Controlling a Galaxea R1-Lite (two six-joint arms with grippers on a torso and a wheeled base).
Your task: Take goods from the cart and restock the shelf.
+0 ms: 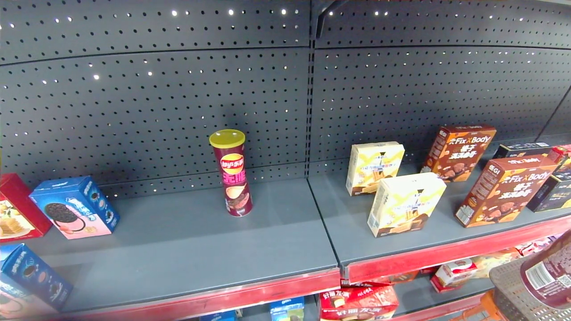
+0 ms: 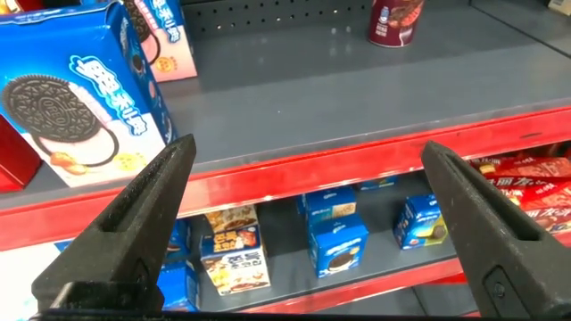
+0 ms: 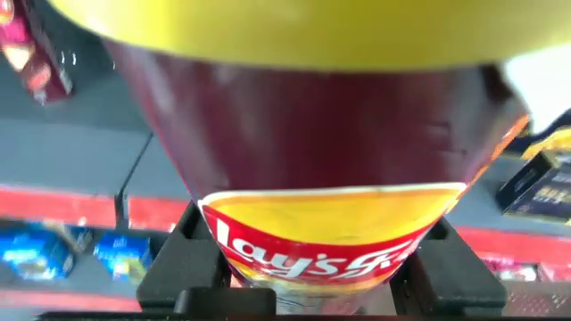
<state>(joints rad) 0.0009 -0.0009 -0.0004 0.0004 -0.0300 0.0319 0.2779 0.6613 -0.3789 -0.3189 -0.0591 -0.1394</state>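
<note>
Since the right gripper (image 3: 308,267) has its jaws pinched on the held can (image 3: 312,134), a tall maroon chip tube with a yellow lid, the main hazard lies in the transfer. That can sits just beside the cart basket (image 1: 508,290), off the front edge of the shelf board (image 1: 187,249) near its right end and lower than it.

Risks, as judged:
- The tube could strike the red front lip (image 1: 401,261) on the way up if it is not raised high enough first.
- Its wall is round and smooth, so it may twist or slip in the grip.
- It is tall and narrow. Released off vertical, it would likely topple and roll toward the front edge.
- Set down too close, it could knock over the standing can (image 1: 232,171) near the back edge at mid-board.
- The left gripper (image 2: 308,147), jaws spread wide and holding nothing, faces the front edge near the left corner. A careless sweep could push a cookie box off.

Count on this board:
- Chip cans: two, one standing and one held.
- Cream boxes (image 1: 374,167): two.
- Brown boxes (image 1: 457,151): two.
- Blue cookie boxes (image 1: 76,211): two.
- Red boxes (image 1: 15,207): at least two, one at each end.
- Dark boxes (image 1: 522,149) at the right end: at least two, partly cut off.
</note>
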